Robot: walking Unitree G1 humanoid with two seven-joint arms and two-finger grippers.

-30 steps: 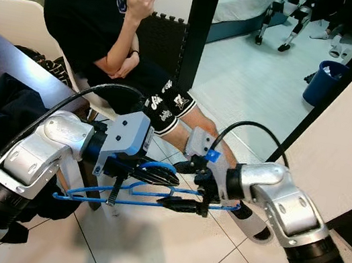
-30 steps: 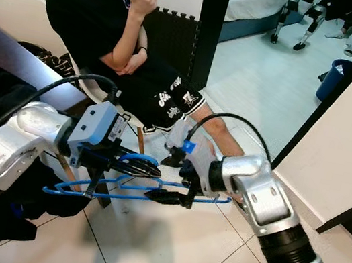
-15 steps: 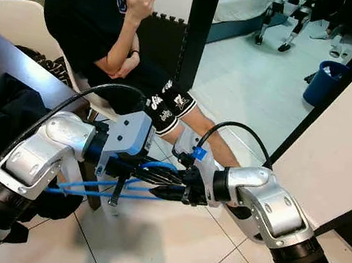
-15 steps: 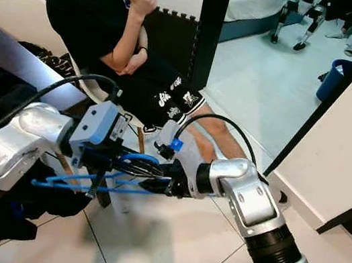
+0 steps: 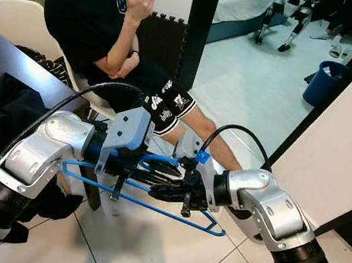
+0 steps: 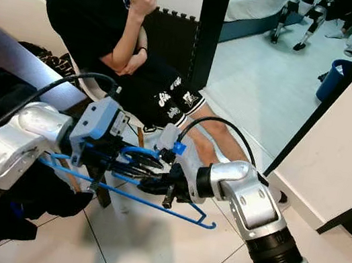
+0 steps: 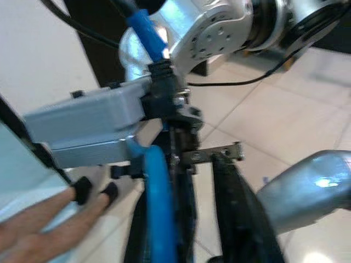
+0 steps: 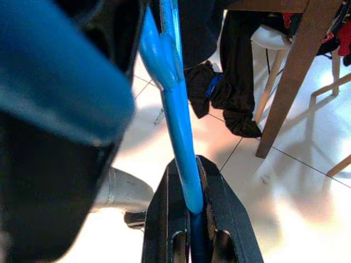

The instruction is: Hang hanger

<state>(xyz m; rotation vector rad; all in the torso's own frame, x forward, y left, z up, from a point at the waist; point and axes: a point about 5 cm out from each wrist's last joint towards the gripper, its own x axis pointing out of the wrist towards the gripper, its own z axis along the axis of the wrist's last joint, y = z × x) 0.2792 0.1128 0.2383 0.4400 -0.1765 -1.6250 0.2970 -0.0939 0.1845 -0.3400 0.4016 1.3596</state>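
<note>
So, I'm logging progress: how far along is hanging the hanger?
Done: the blue plastic hanger is picked up. In hand: only the right gripper pinches it above the tiled floor. Left: actually hanging it; no rail is visible.

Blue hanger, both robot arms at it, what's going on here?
The robot holds a blue hanger in front of itself, above the tiled floor. The right pincer is shut on one of the hanger's thin bars, and the left pincer is open up by the hook. The hanger is tilted, its far corner dipping to the robot's right. It hangs on nothing yet. A person sits on a chair just beyond, looking at a phone.
</note>
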